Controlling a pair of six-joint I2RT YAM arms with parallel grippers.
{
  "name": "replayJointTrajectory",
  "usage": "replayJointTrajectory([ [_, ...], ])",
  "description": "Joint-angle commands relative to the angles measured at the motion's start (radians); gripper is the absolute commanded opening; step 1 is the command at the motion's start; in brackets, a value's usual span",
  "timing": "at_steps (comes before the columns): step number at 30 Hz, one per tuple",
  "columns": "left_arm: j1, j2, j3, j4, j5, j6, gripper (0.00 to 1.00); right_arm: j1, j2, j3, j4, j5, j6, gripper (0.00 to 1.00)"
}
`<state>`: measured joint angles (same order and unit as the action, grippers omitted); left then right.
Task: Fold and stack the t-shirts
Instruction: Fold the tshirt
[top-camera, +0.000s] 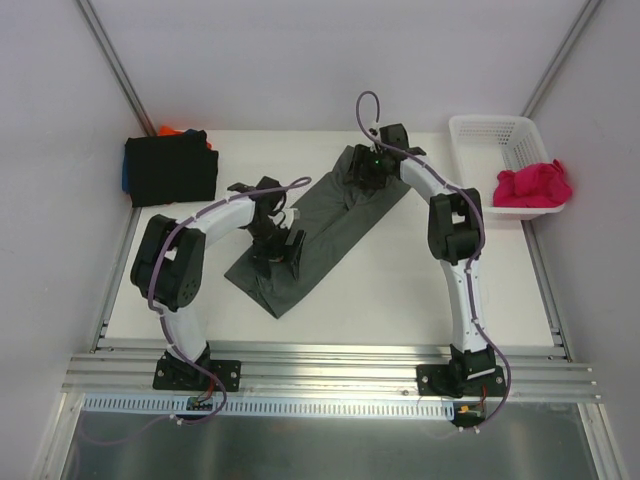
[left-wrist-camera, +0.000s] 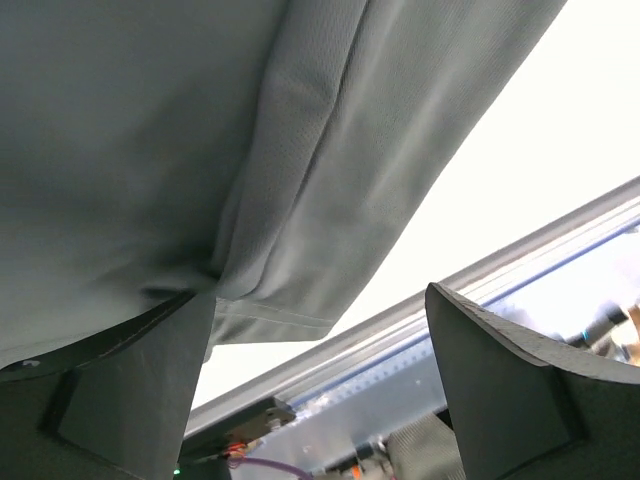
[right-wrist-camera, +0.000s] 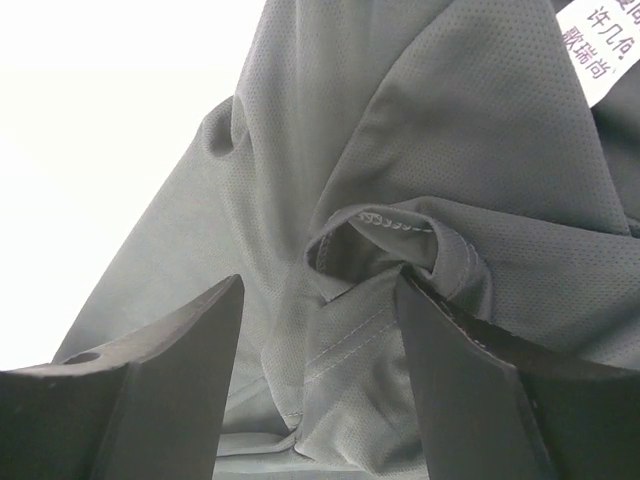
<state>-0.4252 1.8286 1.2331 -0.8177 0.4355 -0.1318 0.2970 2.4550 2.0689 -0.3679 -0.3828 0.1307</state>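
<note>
Arms bracket grey shirt (top-camera: 335, 212)
One end lies under the left fingers (left-wrist-camera: 130, 400), one under the right fingers (right-wrist-camera: 160, 390), both pairs apart, seemingly for folding.

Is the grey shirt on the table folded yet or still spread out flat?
Partly folded: the grey shirt lies as a long narrow strip, its sides doubled in, not yet a compact square.

A black t-shirt (top-camera: 172, 172) hides most of the orange t-shirt (top-camera: 172, 130).
</note>
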Motion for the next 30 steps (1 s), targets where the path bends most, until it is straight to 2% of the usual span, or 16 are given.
replayJointTrajectory([
  [1,0.014,-0.077,0.107,-0.004,-0.069,0.014,0.87,0.007,-0.085,-0.019,-0.017,-0.011,-0.005,0.68],
  [8,0.031,-0.08,0.287,-0.046,-0.138,0.072,0.89,-0.006,-0.399,-0.19,-0.046,0.012,-0.039,0.7],
  [13,0.107,0.007,0.342,-0.044,-0.118,0.069,0.89,-0.001,-0.505,-0.348,-0.036,0.007,-0.031,0.72],
  [17,0.196,0.118,0.405,-0.046,-0.092,0.073,0.89,0.002,-0.495,-0.394,-0.019,0.013,-0.032,0.72],
  [20,0.248,0.17,0.446,-0.051,-0.087,0.086,0.88,0.008,-0.444,-0.368,-0.035,0.025,-0.043,0.72],
  [30,0.33,0.284,0.5,-0.051,-0.066,0.086,0.88,0.025,-0.301,-0.267,-0.049,0.033,-0.046,0.71],
])
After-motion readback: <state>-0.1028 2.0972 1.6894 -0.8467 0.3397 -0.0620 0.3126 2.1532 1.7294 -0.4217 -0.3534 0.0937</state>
